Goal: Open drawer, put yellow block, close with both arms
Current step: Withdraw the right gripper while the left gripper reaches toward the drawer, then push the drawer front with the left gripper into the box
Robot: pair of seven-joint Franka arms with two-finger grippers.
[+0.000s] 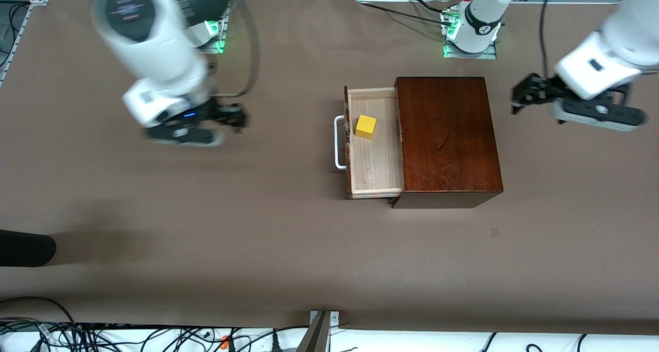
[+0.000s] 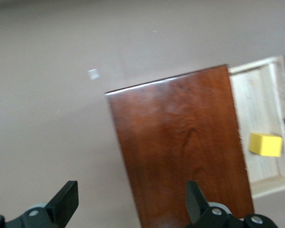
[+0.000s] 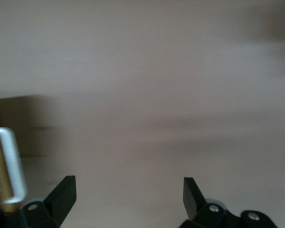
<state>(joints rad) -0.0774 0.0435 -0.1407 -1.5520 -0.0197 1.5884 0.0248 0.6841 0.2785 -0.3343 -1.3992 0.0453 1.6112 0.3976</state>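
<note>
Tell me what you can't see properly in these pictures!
- Front view: the wooden box covers the back part of the drawer.
- Front view: the right gripper is smeared by motion blur.
- Right wrist view: the handle is blurred and cut off by the picture's edge.
- Left wrist view: the edge cuts off the drawer's front, just past the yellow block.

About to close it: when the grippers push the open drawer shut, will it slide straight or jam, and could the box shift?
The drawer will probably slide, but its handle is wide, so an off-centre push might skew it. The wooden box looks solid, yet stands loose on the table; it may creep unless braced. The yellow block sits flat and probably won't roll.
</note>
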